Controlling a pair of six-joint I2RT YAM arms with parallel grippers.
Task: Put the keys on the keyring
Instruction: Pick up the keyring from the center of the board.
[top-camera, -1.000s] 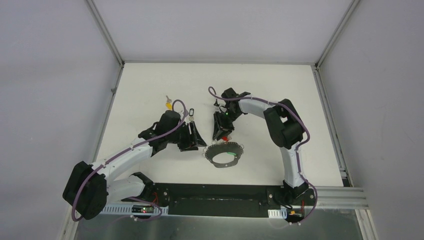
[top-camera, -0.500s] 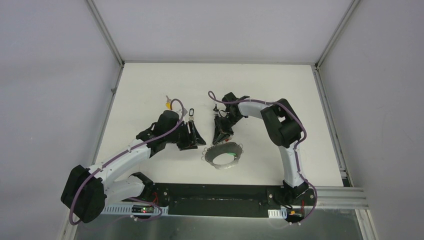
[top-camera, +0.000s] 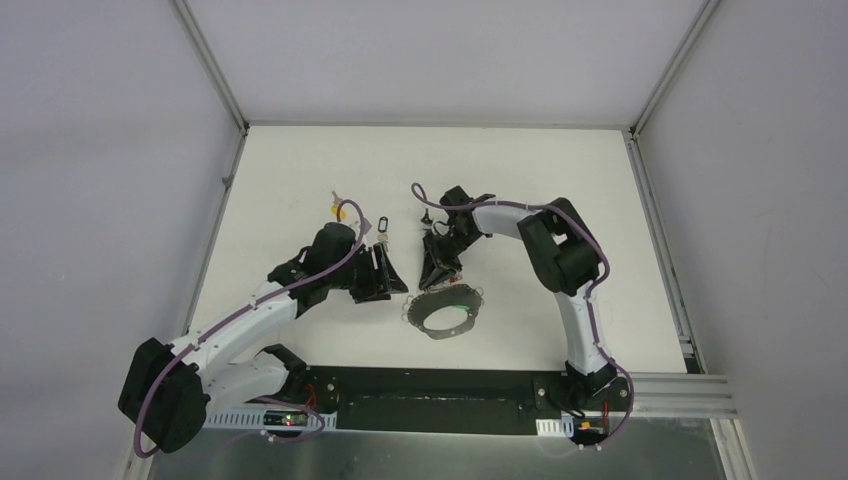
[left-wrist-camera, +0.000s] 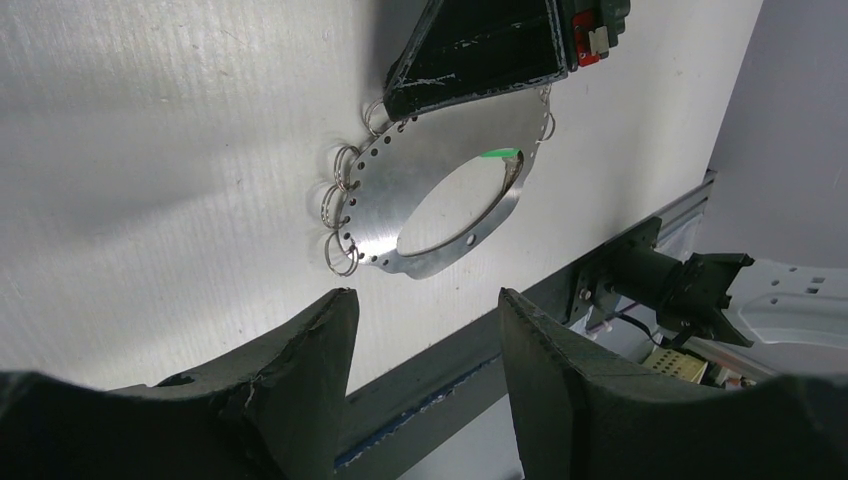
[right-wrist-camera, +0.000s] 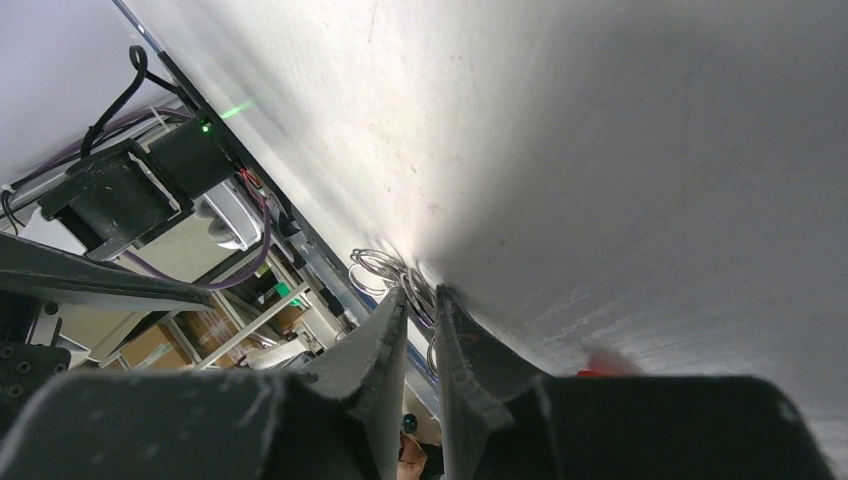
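Observation:
The keyring (top-camera: 445, 312) is a flat silvery oval plate with small wire rings along its rim, lying on the white table; the left wrist view shows it as the keyring (left-wrist-camera: 440, 190). My right gripper (top-camera: 438, 268) points down at its far edge. In the right wrist view the right gripper (right-wrist-camera: 422, 296) has its jaws almost together, with thin wire rings (right-wrist-camera: 385, 268) at and between the tips. My left gripper (top-camera: 388, 270) hovers left of the keyring. The left gripper (left-wrist-camera: 425, 312) is open and holds nothing. Two keys lie further back: a yellow-tagged key (top-camera: 337, 206) and a black-tagged key (top-camera: 380, 224).
The metal rail (top-camera: 450, 385) with both arm bases runs along the near edge. Grey walls enclose the table on the left, back and right. The left forearm (top-camera: 260, 305) stretches diagonally over the table's left part.
The right gripper has edged toward the near edge, still at the keyring's far rim and its jaws have narrowed. The left arm has drawn slightly back to the left. The keyring barely shifted.

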